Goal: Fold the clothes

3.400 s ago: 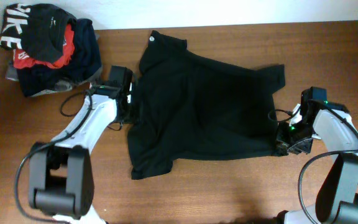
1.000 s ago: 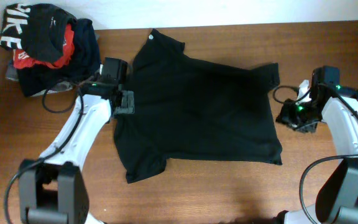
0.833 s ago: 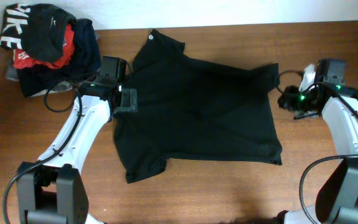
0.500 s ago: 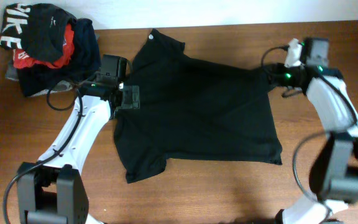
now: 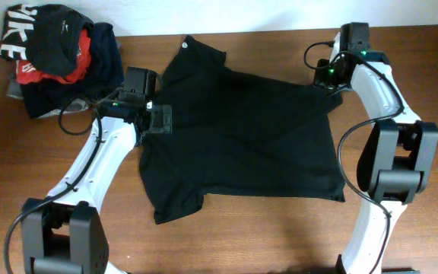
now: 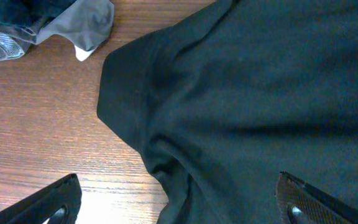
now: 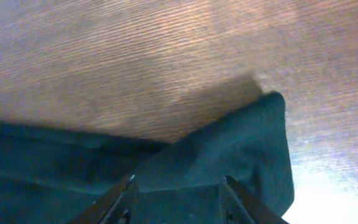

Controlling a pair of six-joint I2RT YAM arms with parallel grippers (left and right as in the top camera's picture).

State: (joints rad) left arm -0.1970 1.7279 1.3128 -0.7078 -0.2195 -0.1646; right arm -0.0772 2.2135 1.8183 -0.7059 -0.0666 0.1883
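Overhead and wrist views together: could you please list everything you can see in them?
T-shirt: one, black, spread flat across the middle of the table.
lettered garment: one, black with white lettering, on top of the pile at the far-left corner.
red garment: one, red, inside that pile.
navy garment: one, navy, on the pile's right side.
grey garment: one, grey, at the pile's near edge.
table: one, brown wood, under everything.
left arm: one, white and black; left gripper open at the T-shirt's left edge.
right arm: one, white and black; right gripper with fingers apart over the far-right sleeve.
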